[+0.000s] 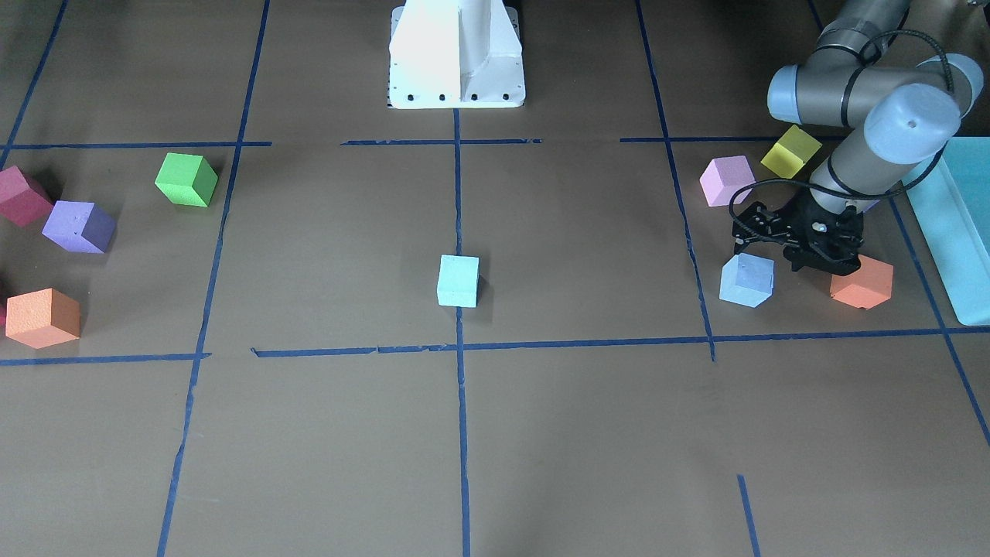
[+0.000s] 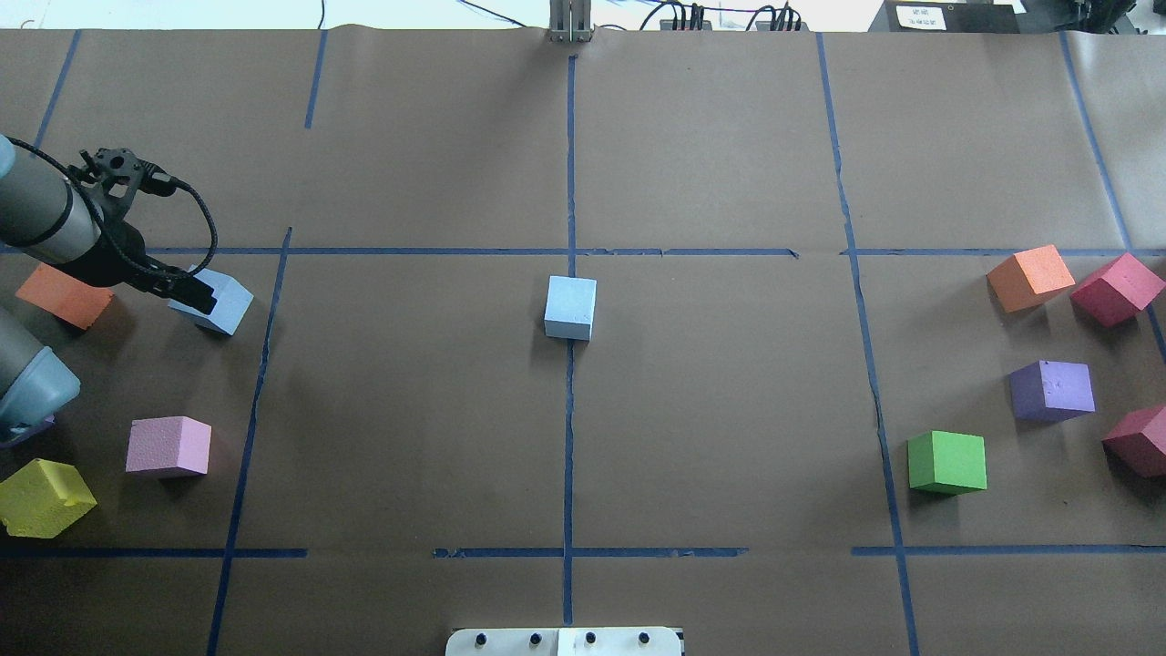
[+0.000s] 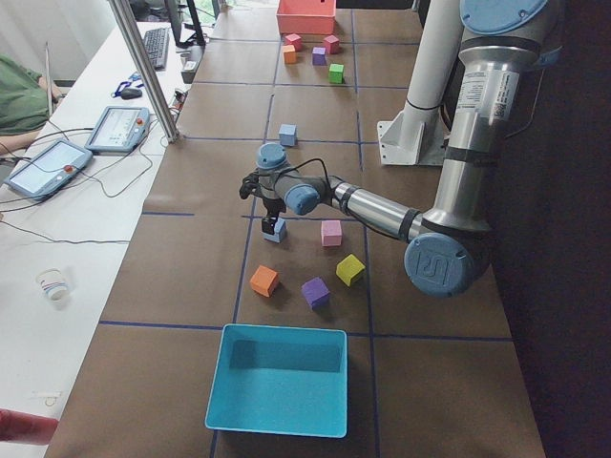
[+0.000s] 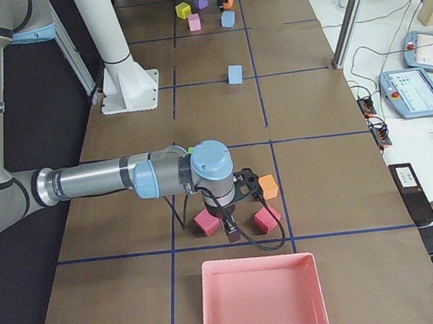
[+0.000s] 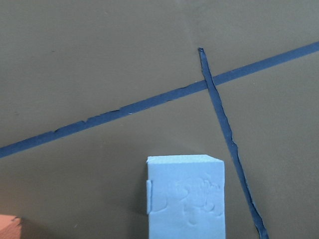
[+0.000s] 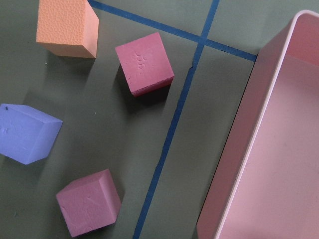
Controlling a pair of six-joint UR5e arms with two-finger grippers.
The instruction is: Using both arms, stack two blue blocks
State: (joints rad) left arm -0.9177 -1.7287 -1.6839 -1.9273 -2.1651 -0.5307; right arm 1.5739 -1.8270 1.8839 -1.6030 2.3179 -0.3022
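One pale blue block (image 1: 458, 281) sits alone at the table's centre on a tape line, also in the overhead view (image 2: 571, 308). The second blue block (image 1: 746, 280) rests on the table on my left side (image 2: 223, 302) and fills the lower middle of the left wrist view (image 5: 185, 196). My left gripper (image 1: 821, 267) hangs just over this block's edge (image 2: 196, 293), its jaws look open, and it holds nothing. My right gripper (image 4: 232, 230) shows only in the exterior right view, well above the red cubes, and it is open and empty.
An orange cube (image 1: 861, 282), a pink cube (image 1: 727, 180) and a yellow cube (image 1: 790, 151) lie close around the left gripper. A turquoise box (image 1: 955, 224) stands at that table end. A pink tray (image 4: 260, 305) and green (image 2: 947, 462), purple (image 2: 1052, 390) and red cubes lie at the right end.
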